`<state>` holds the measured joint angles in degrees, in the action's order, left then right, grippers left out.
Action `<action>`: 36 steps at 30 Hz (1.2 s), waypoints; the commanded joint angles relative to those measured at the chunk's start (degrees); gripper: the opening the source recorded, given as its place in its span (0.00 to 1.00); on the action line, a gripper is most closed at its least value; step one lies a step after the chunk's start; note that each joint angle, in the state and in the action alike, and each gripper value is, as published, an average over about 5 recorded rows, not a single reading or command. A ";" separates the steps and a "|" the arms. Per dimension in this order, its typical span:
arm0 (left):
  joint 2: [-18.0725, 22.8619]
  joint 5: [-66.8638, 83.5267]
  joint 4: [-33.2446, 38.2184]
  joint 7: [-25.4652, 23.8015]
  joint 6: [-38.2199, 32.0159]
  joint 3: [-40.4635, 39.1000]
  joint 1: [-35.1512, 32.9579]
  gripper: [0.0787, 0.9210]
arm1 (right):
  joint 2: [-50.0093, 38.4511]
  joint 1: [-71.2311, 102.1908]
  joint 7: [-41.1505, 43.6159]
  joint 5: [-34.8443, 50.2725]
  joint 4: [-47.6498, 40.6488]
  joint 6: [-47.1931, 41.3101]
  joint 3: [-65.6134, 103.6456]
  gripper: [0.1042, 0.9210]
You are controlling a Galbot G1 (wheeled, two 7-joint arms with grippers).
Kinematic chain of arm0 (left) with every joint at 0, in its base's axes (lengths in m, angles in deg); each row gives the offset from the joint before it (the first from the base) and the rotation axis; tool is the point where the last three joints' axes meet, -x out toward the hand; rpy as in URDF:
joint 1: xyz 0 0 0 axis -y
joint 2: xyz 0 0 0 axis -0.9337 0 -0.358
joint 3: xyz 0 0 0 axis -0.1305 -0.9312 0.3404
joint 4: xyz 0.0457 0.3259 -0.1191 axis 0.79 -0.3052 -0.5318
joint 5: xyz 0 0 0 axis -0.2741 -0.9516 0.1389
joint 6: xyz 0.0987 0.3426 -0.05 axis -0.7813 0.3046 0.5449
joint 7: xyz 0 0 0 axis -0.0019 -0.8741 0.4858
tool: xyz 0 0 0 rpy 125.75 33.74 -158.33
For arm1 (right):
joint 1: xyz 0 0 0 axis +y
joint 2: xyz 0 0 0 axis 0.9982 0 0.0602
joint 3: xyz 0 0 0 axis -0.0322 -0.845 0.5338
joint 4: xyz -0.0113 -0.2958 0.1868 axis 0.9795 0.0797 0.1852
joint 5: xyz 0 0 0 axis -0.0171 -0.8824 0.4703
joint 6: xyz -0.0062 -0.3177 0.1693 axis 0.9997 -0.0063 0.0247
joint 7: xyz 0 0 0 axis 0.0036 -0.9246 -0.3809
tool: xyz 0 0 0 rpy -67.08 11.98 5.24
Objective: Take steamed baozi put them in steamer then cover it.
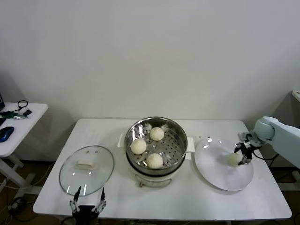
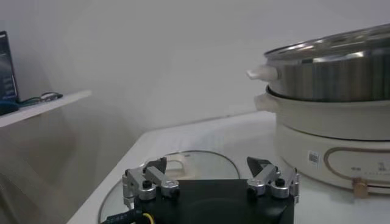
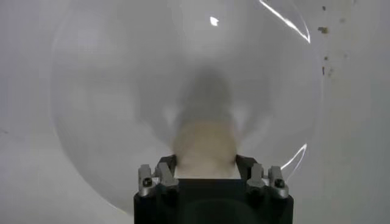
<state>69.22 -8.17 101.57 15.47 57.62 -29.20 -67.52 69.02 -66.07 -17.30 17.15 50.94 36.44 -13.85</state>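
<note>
The steel steamer (image 1: 180, 130) stands mid-table on its white pot base (image 2: 329, 140) and holds three baozi (image 1: 156, 133) (image 1: 138, 146) (image 1: 154, 161). One more baozi (image 1: 233, 160) rests on the white plate (image 1: 213, 168) to the right. My right gripper (image 1: 241, 157) is down over that plate with its fingers pressed against both sides of the bun (image 3: 204, 146). The glass cover (image 1: 101, 171) with its cream handle (image 1: 86, 164) lies flat on the table, left of the steamer. My left gripper (image 1: 87, 202) waits open at the near table edge, just in front of the cover (image 2: 201, 159).
A small white side table (image 1: 28, 122) with a few dark items stands off to the left. The steamer's rim (image 2: 335, 52) rises well above the tabletop next to the cover. A white wall runs behind the table.
</note>
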 commanded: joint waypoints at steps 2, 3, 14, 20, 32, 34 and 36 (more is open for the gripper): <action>-0.07 -0.10 0.13 0.01 0.01 -0.04 -0.10 0.88 | -1.84 -24.95 0.34 11.68 11.31 -1.37 -19.34 0.68; -0.10 -0.15 0.19 0.01 0.01 -0.04 -0.14 0.88 | -1.62 -30.02 0.31 14.36 13.68 -2.07 -23.16 0.68; -0.41 -0.60 1.16 -0.13 0.06 -0.32 -0.19 0.88 | 8.04 -56.09 -6.82 38.91 35.98 -13.78 -35.29 0.68; -0.67 -0.47 1.87 -0.12 0.05 -0.29 -0.36 0.88 | 12.73 -49.55 -11.94 41.59 41.25 -17.67 -30.82 0.68; -0.68 0.02 2.59 -0.05 -0.09 0.50 -0.56 0.88 | 16.00 -31.19 -16.70 31.11 36.80 -21.06 -25.55 0.68; -0.67 0.06 2.62 -0.06 -0.08 0.57 -0.53 0.88 | 16.22 -29.10 -17.35 30.13 36.07 -21.49 -24.85 0.68; -0.65 0.09 2.61 -0.05 -0.07 0.60 -0.50 0.88 | 16.49 -27.49 -17.96 29.23 35.26 -21.74 -24.31 0.68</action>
<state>68.59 -8.16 104.11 15.42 57.55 -28.64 -68.00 82.81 -102.61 -31.29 49.10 85.81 17.86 -40.04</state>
